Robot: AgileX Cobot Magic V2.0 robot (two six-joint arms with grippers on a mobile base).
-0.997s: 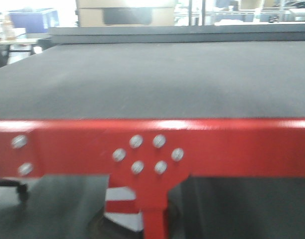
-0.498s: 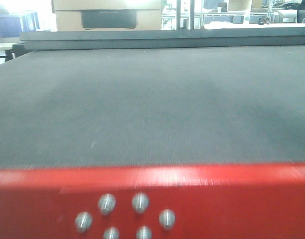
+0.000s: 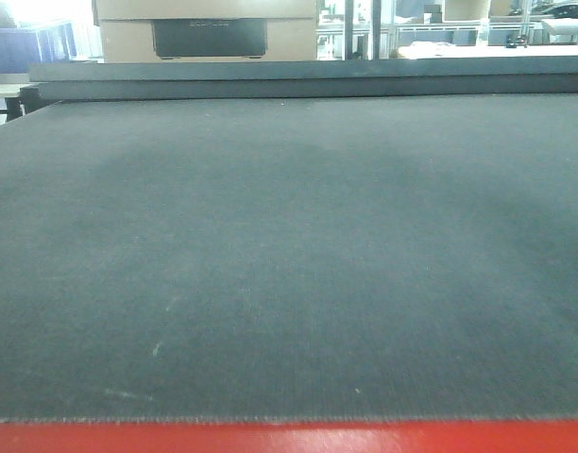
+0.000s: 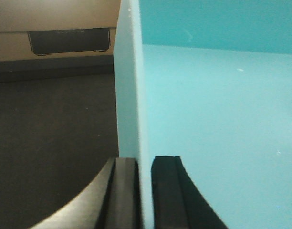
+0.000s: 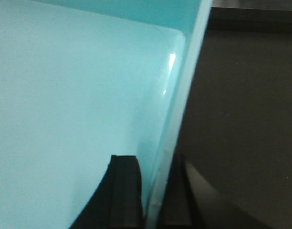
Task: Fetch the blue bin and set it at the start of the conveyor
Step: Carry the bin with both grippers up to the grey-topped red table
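Note:
The blue bin (image 4: 217, 119) fills the right of the left wrist view, its pale left wall (image 4: 129, 95) running up the middle. My left gripper (image 4: 145, 191) is shut on that wall, one finger outside, one inside. In the right wrist view the blue bin (image 5: 74, 105) fills the left, and my right gripper (image 5: 155, 195) is shut on its right wall (image 5: 184, 95). The dark grey conveyor start (image 3: 289, 255) spreads across the front view and lies beyond the bin's walls, conveyor start (image 4: 50, 138) on the left and conveyor start (image 5: 241, 119) on the right. The bin and both grippers do not show in the front view.
A red frame edge (image 3: 289, 439) runs along the belt's near end. A raised dark rail (image 3: 308, 77) bounds the belt's far end. Behind it stands a beige cabinet with a dark panel (image 3: 209, 38), which also shows as the dark panel (image 4: 69, 40). Shelving stands at the far right (image 3: 459, 28).
The front view has risen and moved forward over the belt. The red frame with its bolts has slid down to a thin strip at the bottom edge, and the belt now fills the view.

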